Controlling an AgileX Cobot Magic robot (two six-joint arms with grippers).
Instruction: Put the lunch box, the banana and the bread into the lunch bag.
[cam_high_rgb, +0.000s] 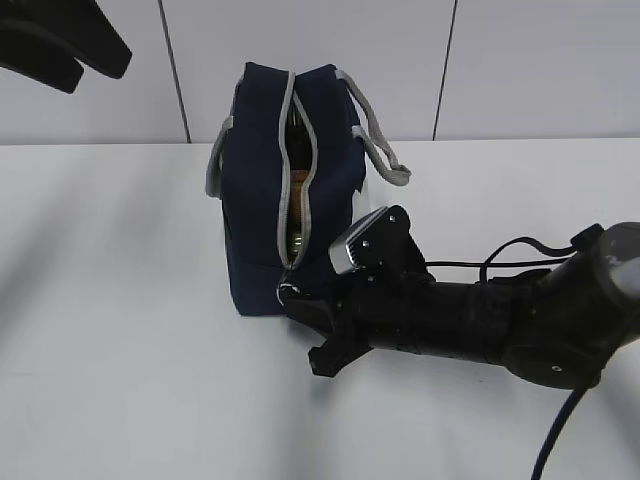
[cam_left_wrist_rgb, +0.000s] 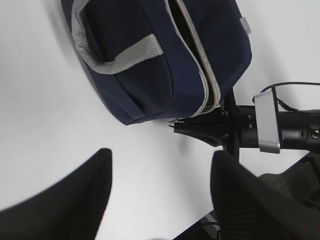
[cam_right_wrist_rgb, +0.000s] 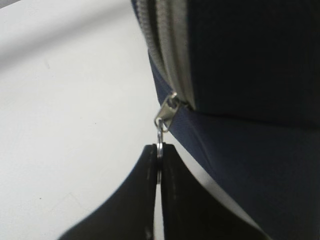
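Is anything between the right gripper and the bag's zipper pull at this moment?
Nothing visible. The right gripper is shut on the zipper ring at the lower end of the lunch bag, whose zipper gapes partly open. The left gripper hangs open, clear of the bag.

The right arm (cam_high_rgb: 500, 325) is showing as a thick matte-black cylinder, carrying a silver-grey camera block (cam_high_rgb: 357, 243) on a screwed black bracket, thin black cables (cam_high_rgb: 520, 250) looping behind that block. Its black pincer (cam_right_wrist_rgb: 159, 200) is tapering into two flat wedge-shaped fingers.
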